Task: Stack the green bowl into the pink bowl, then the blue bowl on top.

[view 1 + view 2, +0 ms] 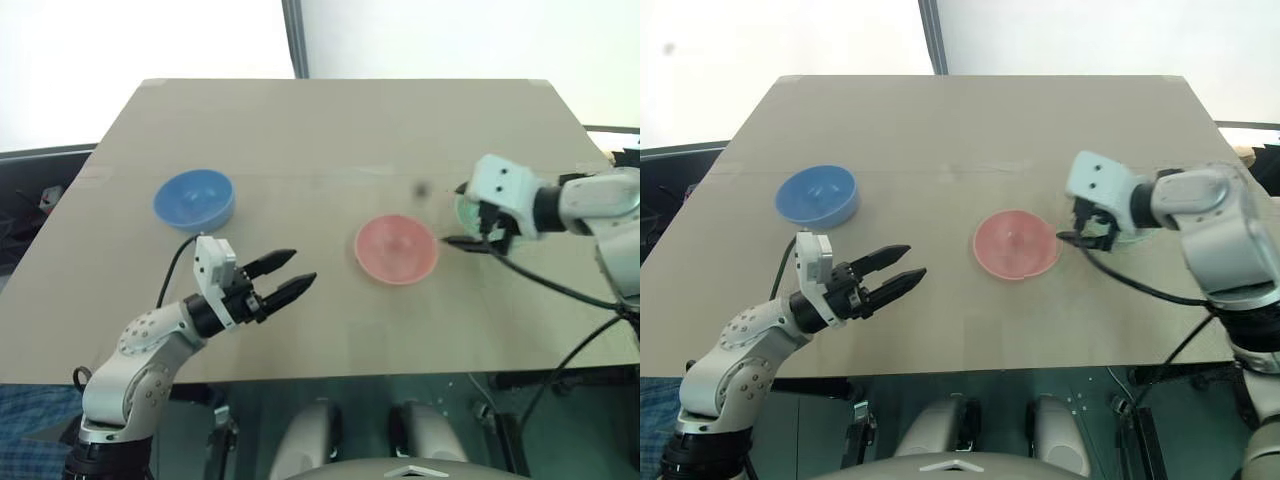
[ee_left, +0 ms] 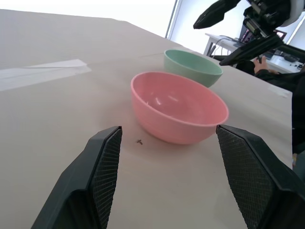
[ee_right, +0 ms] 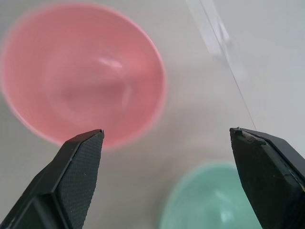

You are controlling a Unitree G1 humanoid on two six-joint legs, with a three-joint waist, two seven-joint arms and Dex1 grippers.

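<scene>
Three bowls stand apart on the tan table point(image 1: 330, 130). At the left is the blue bowl point(image 1: 194, 198), and the pink bowl point(image 1: 397, 248) stands in the middle, upright and empty. Just to its right, the green bowl point(image 2: 192, 67) is mostly hidden in the head views behind my right gripper point(image 1: 455, 215). That gripper hovers above the gap between the pink and green bowls, open, with nothing between its fingers. My left gripper point(image 1: 303, 267) is open and empty too. It hangs low over the table, left of the pink bowl and pointing at it.
A strip of clear tape point(image 2: 43, 74) lies on the table behind the bowls. A black cable point(image 1: 560, 290) hangs from my right arm over the table's front right. The table's front edge point(image 1: 330, 378) runs under my left arm.
</scene>
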